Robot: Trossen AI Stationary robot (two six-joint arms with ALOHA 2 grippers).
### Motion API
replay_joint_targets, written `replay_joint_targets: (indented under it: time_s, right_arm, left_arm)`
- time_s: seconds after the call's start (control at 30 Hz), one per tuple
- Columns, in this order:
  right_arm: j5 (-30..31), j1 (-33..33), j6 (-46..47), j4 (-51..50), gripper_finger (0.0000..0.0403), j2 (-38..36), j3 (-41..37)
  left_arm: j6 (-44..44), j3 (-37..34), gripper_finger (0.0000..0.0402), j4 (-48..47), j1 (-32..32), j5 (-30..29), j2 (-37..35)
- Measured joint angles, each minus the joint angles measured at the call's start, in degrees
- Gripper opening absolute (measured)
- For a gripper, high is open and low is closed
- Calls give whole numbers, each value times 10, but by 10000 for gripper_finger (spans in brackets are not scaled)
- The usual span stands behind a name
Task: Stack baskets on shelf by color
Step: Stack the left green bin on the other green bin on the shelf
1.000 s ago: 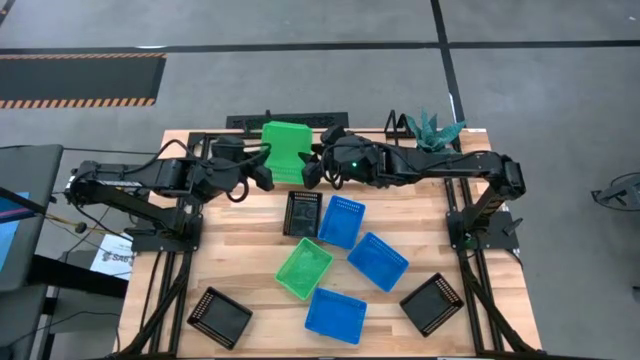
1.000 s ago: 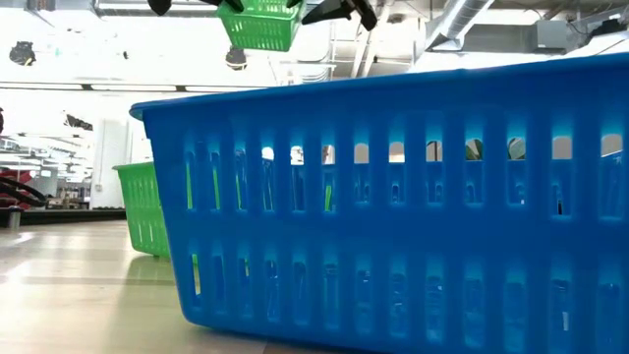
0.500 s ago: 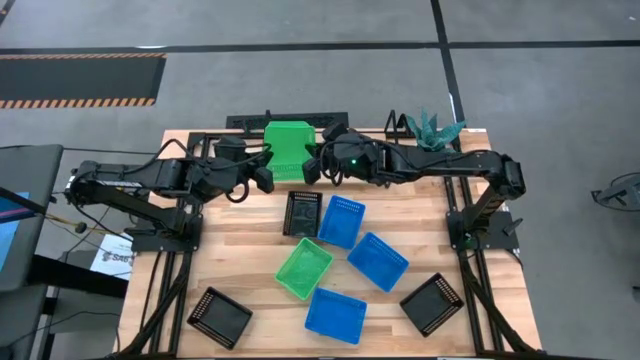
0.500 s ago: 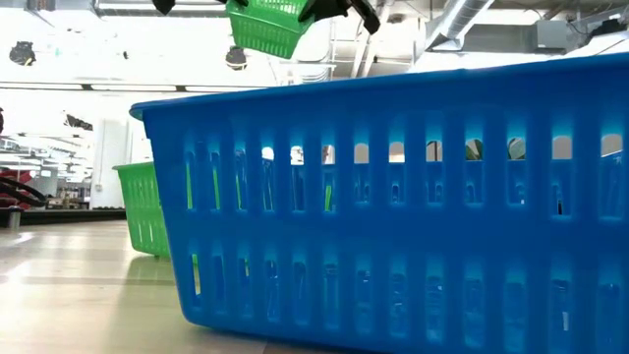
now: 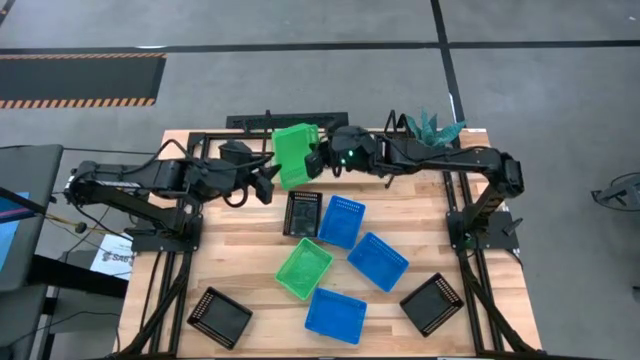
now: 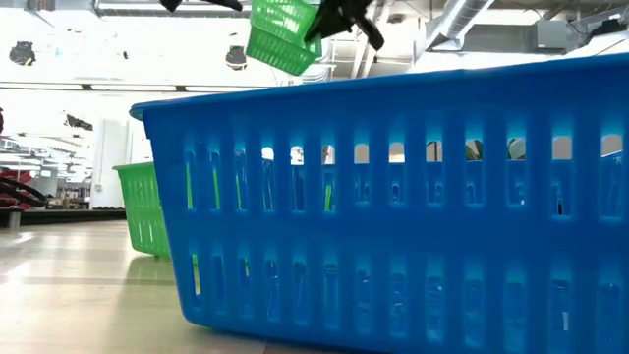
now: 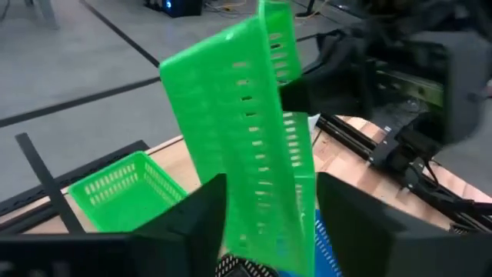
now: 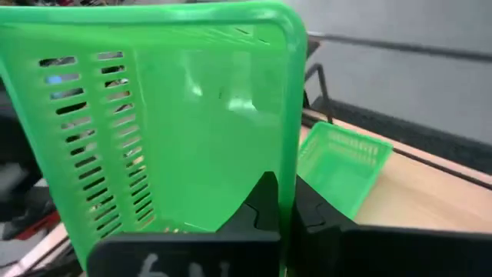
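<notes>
A bright green basket (image 5: 295, 155) hangs tipped above the table's far middle, over the black shelf (image 5: 245, 122). It also shows in the low view (image 6: 283, 37). My right gripper (image 5: 318, 160) is shut on its right side. My left gripper (image 5: 268, 182) is open at the basket's left. In the left wrist view its fingers stand on either side of the basket's lower edge (image 7: 265, 231); I cannot tell whether they touch it. A second green basket (image 8: 342, 165) sits on the shelf below and also shows in the left wrist view (image 7: 127, 192). My right gripper pinches the held basket's side wall just below the rim (image 8: 288, 181), one finger inside the basket and one outside. The fingers come level from the table's right. The basket is lifted clear of the shelf and stands steeply tipped.
Loose baskets lie on the table: black (image 5: 302, 212), blue (image 5: 342, 221), blue (image 5: 377, 261), green (image 5: 304, 268), blue (image 5: 335, 315), black (image 5: 219, 316), black (image 5: 432, 303). A white pot with a teal plant (image 5: 432, 130) stands at the far right.
My right gripper has closed on the green basket. The basket has tipped from nearly level to steeply slanted. The basket's left side has drawn away from my left gripper, which has barely moved.
</notes>
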Motion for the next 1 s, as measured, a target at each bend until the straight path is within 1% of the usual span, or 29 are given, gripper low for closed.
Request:
replay_joint_targets:
  time_s: [0.1, 0.17, 0.23, 0.43, 0.5, 0.57, 0.6, 0.63, 0.7, 0.77, 1.0]
  right_arm:
    - [-33, -33, 14, -12, 4, 0, 0]
    - [-63, -55, 26, -11, 4, 0, 0]
    - [-83, -75, 35, -7, 4, 0, 0]
    - [-97, -102, 52, -8, 4, 4, 0]
    - [-103, -102, 59, 5, 4, 19, 2]
    - [-112, -106, 61, -9, 4, 32, -1]
    - [-113, -106, 67, 16, 4, 48, 2]
    - [-119, -106, 76, 28, 4, 59, 3]
    - [-139, -115, 84, 18, 4, 78, -1]
    - [-162, -119, 101, 57, 7, 102, 0]
    - [-188, -128, 123, 53, 5, 145, 0]
  left_arm:
    - [7, 0, 243, -1, 0, 4, -12]
    - [7, 0, 258, -4, 0, 3, -26]
    - [5, 0, 263, -10, 0, 0, -42]
    - [-14, 0, 255, -24, 1, -45, -94]
    - [-15, 0, 250, -27, 1, -68, -106]
    - [-10, 0, 246, -30, 1, -85, -113]
    - [-8, 1, 245, -30, 1, -91, -117]
    - [-7, 1, 245, -33, 1, -95, -120]
    - [-7, 1, 245, -34, 1, -99, -121]
    - [-7, 1, 244, -41, 2, -100, -125]
    - [-22, 0, 244, -60, 4, -103, -127]
